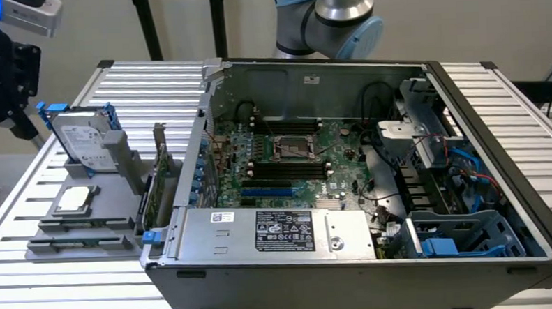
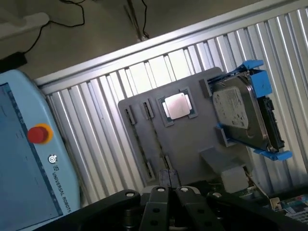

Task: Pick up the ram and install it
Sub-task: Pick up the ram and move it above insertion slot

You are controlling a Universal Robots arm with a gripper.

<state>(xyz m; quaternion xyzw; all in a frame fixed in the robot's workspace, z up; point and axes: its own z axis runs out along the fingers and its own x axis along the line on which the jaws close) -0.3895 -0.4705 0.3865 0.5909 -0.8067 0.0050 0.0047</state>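
Hand point(image 2: 168, 190) status, wrist view: both fingers pressed together, nothing pinched between them. It hangs over the grey fixture point(image 2: 187, 139), a tray that seats each part in its own recess, so each part has a known pick position. 1 recess carries the processor point(image 2: 176, 106). Beside it, the hard drive point(image 2: 240, 113) stands in its blue frame. 2 long slots point(image 2: 144, 139) run on the processor's far side from the drive. A teach pendant point(image 2: 29, 159) with a red stop button lies at the bench point(image 2: 96, 110) edge.

Exterior view: the fixture sits near the bench edge at the exterior view's left, and the open computer case point(image 1: 355, 263) sits mid-bench. A thin strip in the slot nearest the camera-side bench edge is probably the ram point(image 1: 79, 242), standing on edge. This is not certain. The black memory sockets point(image 1: 286, 171) lie on the motherboard inside the case. Between fixture and case stand the green expansion card point(image 1: 160, 173) and the case wall. Both would obstruct a straight transfer.
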